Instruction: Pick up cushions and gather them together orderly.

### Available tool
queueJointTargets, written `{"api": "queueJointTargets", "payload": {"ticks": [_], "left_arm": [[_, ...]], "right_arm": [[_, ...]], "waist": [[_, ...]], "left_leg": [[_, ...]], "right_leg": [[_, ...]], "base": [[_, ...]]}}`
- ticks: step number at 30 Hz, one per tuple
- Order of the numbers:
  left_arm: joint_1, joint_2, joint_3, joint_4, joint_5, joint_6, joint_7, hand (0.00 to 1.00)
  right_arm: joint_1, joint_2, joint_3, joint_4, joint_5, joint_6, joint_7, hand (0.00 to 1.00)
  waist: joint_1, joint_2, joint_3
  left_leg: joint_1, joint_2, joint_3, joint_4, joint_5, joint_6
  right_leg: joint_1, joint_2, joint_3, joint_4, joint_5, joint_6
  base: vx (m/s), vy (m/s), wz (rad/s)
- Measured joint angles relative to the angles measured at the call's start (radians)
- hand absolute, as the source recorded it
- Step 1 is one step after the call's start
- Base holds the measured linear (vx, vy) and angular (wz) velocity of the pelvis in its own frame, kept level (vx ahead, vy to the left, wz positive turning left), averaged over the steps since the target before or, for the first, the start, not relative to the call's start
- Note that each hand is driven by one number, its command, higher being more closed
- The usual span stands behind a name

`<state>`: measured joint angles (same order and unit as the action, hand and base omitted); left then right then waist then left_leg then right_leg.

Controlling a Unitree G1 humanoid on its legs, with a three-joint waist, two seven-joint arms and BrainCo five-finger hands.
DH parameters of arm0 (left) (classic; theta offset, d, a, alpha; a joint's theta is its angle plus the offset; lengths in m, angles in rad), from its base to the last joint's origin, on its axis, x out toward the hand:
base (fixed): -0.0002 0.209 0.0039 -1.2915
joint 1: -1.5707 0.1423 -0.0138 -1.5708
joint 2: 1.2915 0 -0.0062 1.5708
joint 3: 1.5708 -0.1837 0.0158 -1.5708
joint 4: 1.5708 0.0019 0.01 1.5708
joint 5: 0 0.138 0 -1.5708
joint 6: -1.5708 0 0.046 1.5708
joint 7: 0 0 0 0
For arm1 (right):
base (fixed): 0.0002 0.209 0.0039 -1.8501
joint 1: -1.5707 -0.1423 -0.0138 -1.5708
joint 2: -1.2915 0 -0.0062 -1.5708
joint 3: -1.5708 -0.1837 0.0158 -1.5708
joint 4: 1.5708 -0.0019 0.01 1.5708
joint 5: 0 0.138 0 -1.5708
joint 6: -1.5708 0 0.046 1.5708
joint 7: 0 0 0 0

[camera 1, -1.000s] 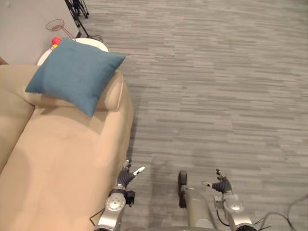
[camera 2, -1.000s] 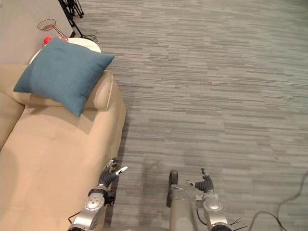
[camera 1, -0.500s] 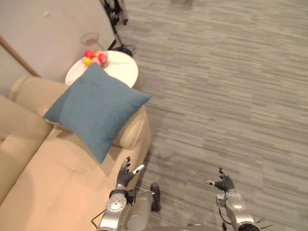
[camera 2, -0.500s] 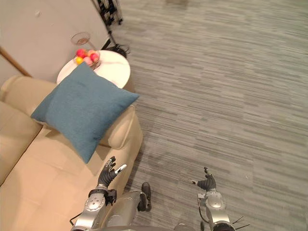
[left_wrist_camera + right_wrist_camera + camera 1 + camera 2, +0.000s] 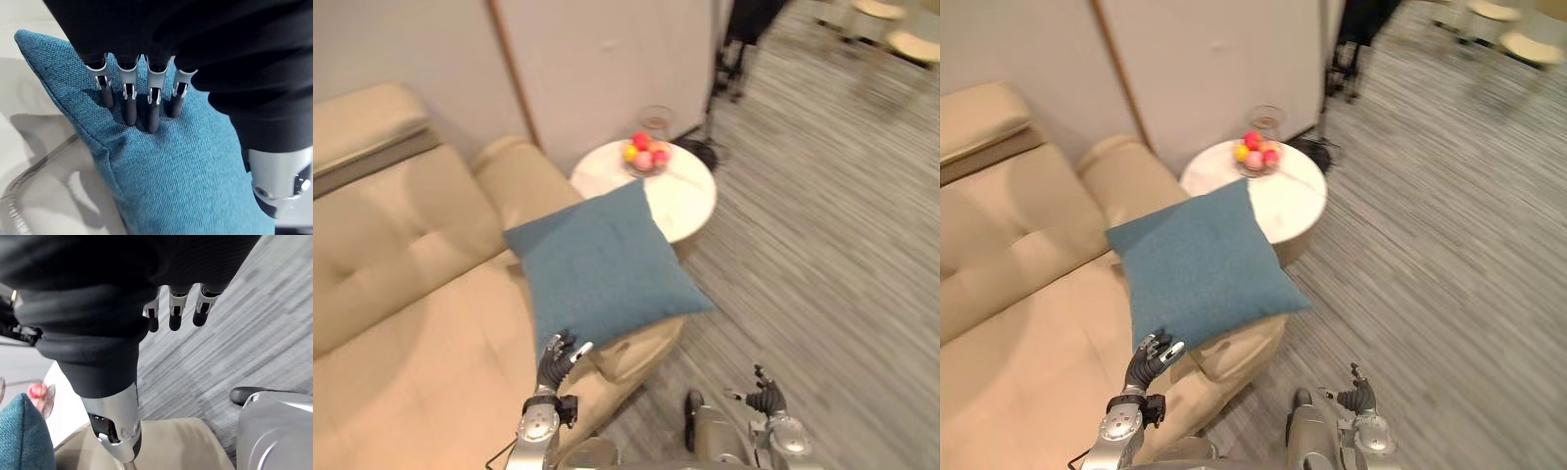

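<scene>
A teal square cushion leans on the end of the beige sofa, propped against the armrest with one corner overhanging toward the round white side table (which carries a wire basket of fruit); the left hand sits at the cushion's lower corner, its fingers straight and spread slightly apart over the teal fabric, not curled round it, and whether the tips actually rest on the weave cannot be told; the right hand hangs low over the grey striped floor, well apart from the cushion, fingers loose and holding nothing; judged from this, the task is at its very beginning: the cushion is neither gripped nor lifted, so the reach has to end in a grasp on that corner or edge, and gathering it neatly with any others is all yet to do.
</scene>
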<state>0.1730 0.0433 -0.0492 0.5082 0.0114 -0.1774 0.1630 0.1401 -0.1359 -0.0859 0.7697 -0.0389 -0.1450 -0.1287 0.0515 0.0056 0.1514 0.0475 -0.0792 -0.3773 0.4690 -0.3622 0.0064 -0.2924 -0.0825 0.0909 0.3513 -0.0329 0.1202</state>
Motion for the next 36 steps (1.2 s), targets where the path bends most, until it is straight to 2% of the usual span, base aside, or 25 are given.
{"api": "queueJointTargets", "payload": {"ticks": [1, 2, 4, 5, 6, 7, 8, 9, 10, 12, 14, 19, 22, 23, 29, 32, 36], "left_arm": [[0.009, -0.014, -0.002, -0.003, 0.000, -0.002, 0.005, 0.00], [0.010, -0.022, -0.006, -0.002, 0.000, -0.002, 0.010, 0.00], [-0.001, -0.031, -0.026, -0.002, 0.000, -0.002, 0.012, 0.00], [-0.014, -0.037, -0.030, -0.002, -0.001, -0.002, 0.012, 0.00], [-0.021, -0.040, -0.035, -0.002, -0.001, -0.003, 0.011, 0.00], [-0.021, -0.038, -0.039, -0.001, -0.002, -0.004, 0.011, 0.00], [-0.027, -0.032, -0.049, -0.001, -0.002, -0.005, 0.011, 0.00], [-0.031, -0.027, -0.057, 0.000, -0.002, -0.006, 0.012, 0.00], [-0.036, -0.013, -0.064, 0.008, -0.002, -0.005, 0.012, 0.00], [-0.037, 0.016, -0.067, 0.019, -0.004, -0.005, 0.012, 0.00], [-0.025, 0.057, -0.065, 0.048, -0.005, -0.003, 0.012, 0.00], [0.004, 0.087, -0.009, 0.031, -0.005, -0.005, 0.011, 0.00], [0.014, 0.093, 0.052, 0.012, -0.005, -0.006, 0.012, 0.00], [0.022, 0.107, 0.076, 0.004, -0.005, -0.006, 0.012, 0.00], [-0.018, 0.172, 0.138, -0.001, -0.011, -0.007, 0.012, 0.00], [-0.103, 0.201, 0.139, 0.059, -0.031, -0.011, 0.012, 0.00], [-0.277, 0.229, 0.125, 0.178, -0.052, -0.020, 0.014, 0.00]], "right_arm": [[0.000, -0.001, -0.022, -0.012, 0.000, -0.001, -0.001, 0.00], [-0.011, -0.001, -0.025, -0.027, 0.008, -0.003, -0.003, 0.00], [-0.018, 0.007, -0.037, -0.072, 0.040, -0.013, -0.002, 0.00], [-0.014, 0.013, -0.044, -0.075, 0.050, -0.022, -0.003, 0.00], [-0.012, 0.020, -0.059, -0.075, 0.063, -0.026, -0.003, 0.00], [-0.016, 0.022, -0.067, -0.072, 0.072, -0.027, -0.004, 0.00], [-0.023, 0.025, -0.075, -0.064, 0.079, -0.029, -0.005, 0.00], [-0.027, 0.023, -0.079, -0.058, 0.080, -0.033, -0.005, 0.00], [-0.036, 0.013, -0.084, -0.036, 0.082, -0.036, -0.008, 0.00], [-0.038, 0.020, -0.084, -0.022, 0.087, -0.036, -0.008, 0.00], [-0.044, 0.031, -0.102, 0.000, 0.087, -0.035, -0.008, 0.00], [-0.024, 0.019, -0.150, -0.038, 0.085, -0.034, -0.023, 0.00], [-0.006, -0.007, -0.153, -0.099, 0.076, -0.034, -0.022, 0.00], [-0.007, -0.022, -0.153, -0.130, 0.075, -0.034, -0.021, 0.00], [-0.044, -0.095, -0.152, -0.172, 0.068, -0.035, -0.005, 0.00], [-0.127, -0.124, -0.122, -0.165, 0.070, -0.035, -0.001, 0.00], [-0.286, -0.144, -0.024, -0.148, 0.079, -0.035, 0.002, 0.00]], "waist": [[0.020, 0.020, -0.013], [0.023, 0.031, -0.019], [0.015, 0.034, -0.021], [0.015, 0.031, -0.019], [0.016, 0.026, -0.018], [0.017, 0.021, -0.017], [0.016, 0.014, -0.019], [0.017, 0.014, -0.019], [0.015, 0.017, -0.021], [0.017, 0.010, -0.024], [0.017, -0.014, -0.027], [0.009, -0.011, -0.030], [0.002, -0.013, -0.031], [-0.010, -0.012, -0.031], [-0.014, -0.012, -0.031], [-0.015, -0.011, -0.021], [-0.016, -0.013, 0.037]], "left_leg": [[-0.004, 0.037, -0.004, 0.000, 0.003, -0.009], [-0.011, 0.061, -0.004, -0.004, 0.016, -0.030], [-0.032, 0.122, 0.068, -0.028, 0.070, -0.120], [-0.048, 0.154, 0.143, -0.026, 0.089, -0.139], [-0.069, 0.194, 0.274, -0.015, 0.105, -0.124], [-0.079, 0.210, 0.341, -0.011, 0.109, -0.122], [-0.097, 0.235, 0.454, -0.024, 0.109, -0.116], [-0.100, 0.245, 0.510, -0.050, 0.110, -0.111], [-0.091, 0.250, 0.578, -0.107, 0.120, -0.090], [-0.077, 0.232, 0.568, -0.184, 0.122, -0.087], [-0.079, 0.216, 0.576, -0.199, 0.134, -0.069], [-0.069, 0.192, 0.608, -0.248, 0.155, -0.053], [-0.068, 0.182, 0.622, -0.277, 0.172, -0.054], [-0.067, 0.182, 0.623, -0.283, 0.174, -0.056], [-0.073, 0.180, 0.628, -0.326, 0.197, -0.072], [-0.114, 0.179, 0.630, -0.326, 0.210, -0.067], [-0.178, 0.180, 0.631, -0.290, 0.219, -0.065]], "right_leg": [[0.010, 0.010, -0.038, 0.010, -0.019, -0.024], [0.018, 0.009, -0.077, 0.012, -0.030, -0.041], [0.065, -0.005, -0.182, -0.002, -0.045, -0.066], [0.102, -0.010, -0.231, -0.025, -0.051, -0.075], [0.142, -0.014, -0.276, -0.057, -0.055, -0.082], [0.160, -0.019, -0.297, -0.076, -0.056, -0.082], [0.175, -0.028, -0.326, -0.100, -0.055, -0.082], [0.177, -0.030, -0.338, -0.108, -0.054, -0.082], [0.177, -0.028, -0.362, -0.124, -0.044, -0.075], [0.180, -0.018, -0.363, -0.171, -0.017, -0.066], [0.184, -0.021, -0.338, -0.218, 0.020, -0.066], [0.187, -0.032, -0.298, -0.279, 0.077, -0.056], [0.180, -0.030, -0.283, -0.304, 0.098, -0.056], [0.180, -0.027, -0.279, -0.314, 0.106, -0.059], [0.152, -0.021, -0.271, -0.321, 0.113, -0.060], [0.108, -0.020, -0.266, -0.320, 0.126, -0.069], [0.047, -0.020, -0.259, -0.319, 0.149, -0.082]], "base": [[0.28, -0.249, 0.80], [0.30, -0.318, 1.12], [0.28, -0.356, 1.49], [0.18, -0.292, 1.62], [0.11, -0.202, 1.39], [0.05, -0.132, 1.25], [0.00, -0.066, 0.86], [-0.03, -0.043, 0.91], [-0.04, -0.014, 0.70], [-0.06, 0.023, 0.39], [-0.09, 0.080, -0.10], [-0.11, 0.031, -0.21], [-0.10, -0.011, -0.12], [-0.10, -0.040, -0.13], [-0.05, -0.046, -0.05], [-0.01, -0.014, -0.03], [-0.01, -0.025, -0.06]]}}
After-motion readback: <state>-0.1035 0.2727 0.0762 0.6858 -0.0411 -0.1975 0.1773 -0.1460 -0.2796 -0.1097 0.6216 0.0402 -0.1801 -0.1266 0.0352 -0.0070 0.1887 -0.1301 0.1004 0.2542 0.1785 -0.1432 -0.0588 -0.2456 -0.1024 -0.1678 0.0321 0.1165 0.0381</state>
